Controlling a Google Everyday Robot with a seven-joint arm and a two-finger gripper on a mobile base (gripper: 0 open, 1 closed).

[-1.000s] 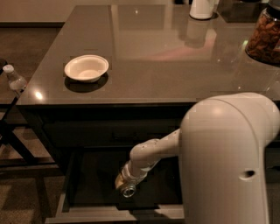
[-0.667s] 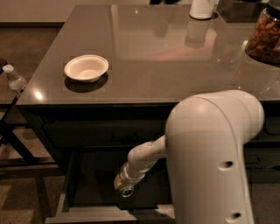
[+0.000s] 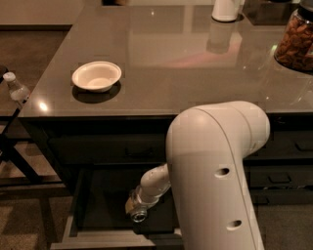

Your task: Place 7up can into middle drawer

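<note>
The middle drawer [image 3: 110,239] stands pulled open below the counter, with a dark flat-bottomed box inside and a lighter grey front edge. My white arm reaches down into it. The gripper [image 3: 136,209] is inside the drawer, near its middle, shut on the 7up can [image 3: 139,214]. The can's shiny round end faces the camera, low over the drawer bottom. My arm's large white elbow hides the right part of the drawer.
A cream bowl [image 3: 96,75] sits on the grey countertop [image 3: 186,68] at the left. A jar of nuts [image 3: 296,41] and a white container [image 3: 226,10] stand at the back right. A small bottle [image 3: 15,88] stands left of the counter. Narrower drawers [image 3: 283,178] are at the right.
The arm's white elbow has swung left. The gripper with the can has shifted slightly left and lower inside the drawer.
</note>
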